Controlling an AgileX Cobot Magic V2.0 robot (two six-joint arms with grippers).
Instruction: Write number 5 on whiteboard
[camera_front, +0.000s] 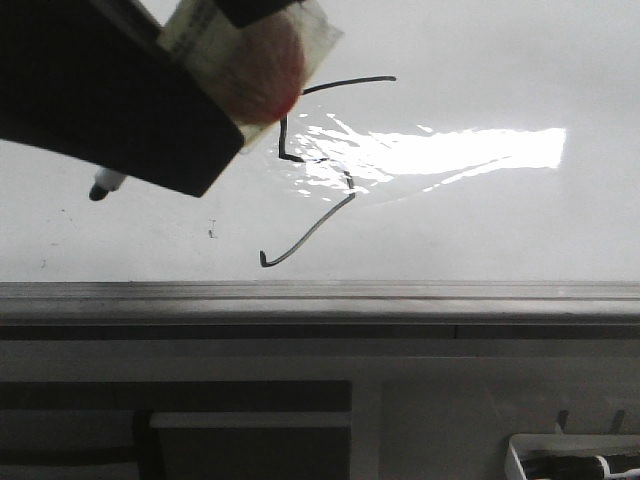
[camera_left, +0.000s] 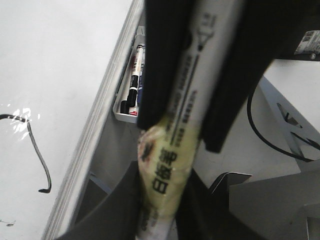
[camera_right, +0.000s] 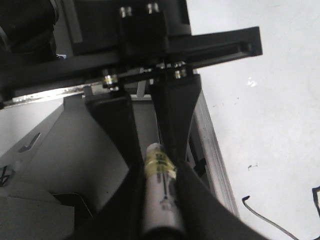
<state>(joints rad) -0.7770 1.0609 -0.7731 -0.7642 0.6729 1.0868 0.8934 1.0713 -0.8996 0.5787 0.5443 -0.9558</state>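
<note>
Front view: the number 5 stands drawn in thin black line on the whiteboard, its top bar and bend beside the glare and its hooked tail near the grey edge strip. The marker pokes its dark tip from under my black arm, close over the board and left of the digit. A dip here would, I judge, leave a stray dash beside the finished stroke, and a sweep right could smear wet ink. Left wrist view: my left gripper is clamped on the tape-wrapped barrel, fingers narrow on either side. The tail of the 5 shows on the board well off from a tray of spare pens beyond the edge strip. Right wrist view: my right gripper also pinches a taped barrel, angled down beside the board's edge. I cannot tell whether it is the same pen; if so, two arms pulling apart could twist it loose.
</note>
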